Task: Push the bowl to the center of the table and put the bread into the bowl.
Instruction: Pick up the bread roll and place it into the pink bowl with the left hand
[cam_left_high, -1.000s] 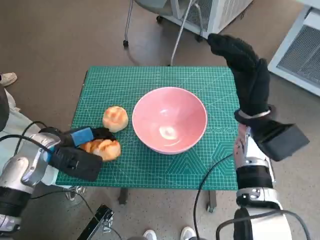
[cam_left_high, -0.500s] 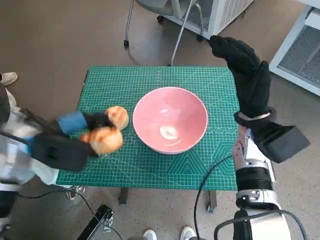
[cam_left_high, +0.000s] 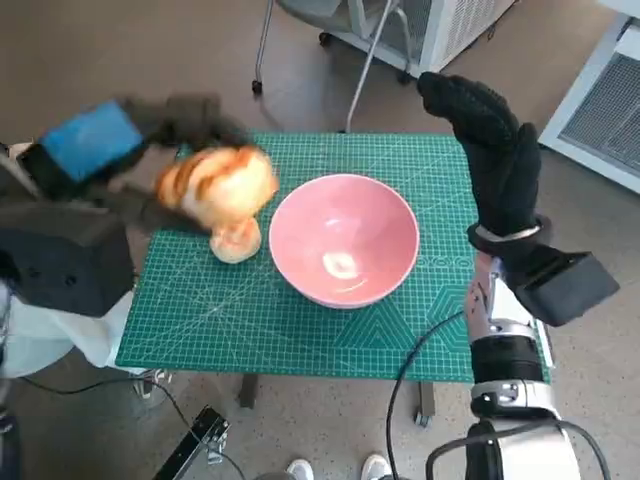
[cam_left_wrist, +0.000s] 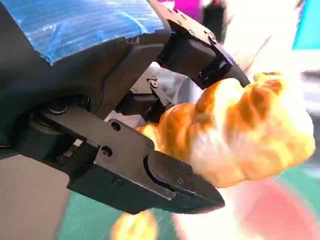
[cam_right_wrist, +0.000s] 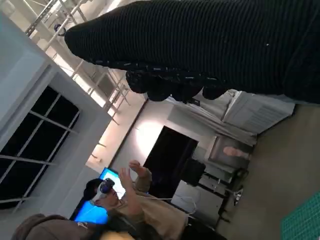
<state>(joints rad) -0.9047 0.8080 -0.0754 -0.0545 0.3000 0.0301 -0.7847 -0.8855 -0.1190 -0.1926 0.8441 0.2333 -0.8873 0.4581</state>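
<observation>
Left robot hand (cam_left_high: 120, 150) lifted bread (cam_left_high: 217, 186) off table, toward bowl (cam_left_high: 344, 240).

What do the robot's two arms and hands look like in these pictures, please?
The left hand is black, built of angular plates with visible screws, and has blue tape over its back. The right hand wears a black knitted glove with a pale band at the wrist. The right forearm is pale with black rings, carries a black boxy camera mount, and has a black cable looping beside it.
</observation>
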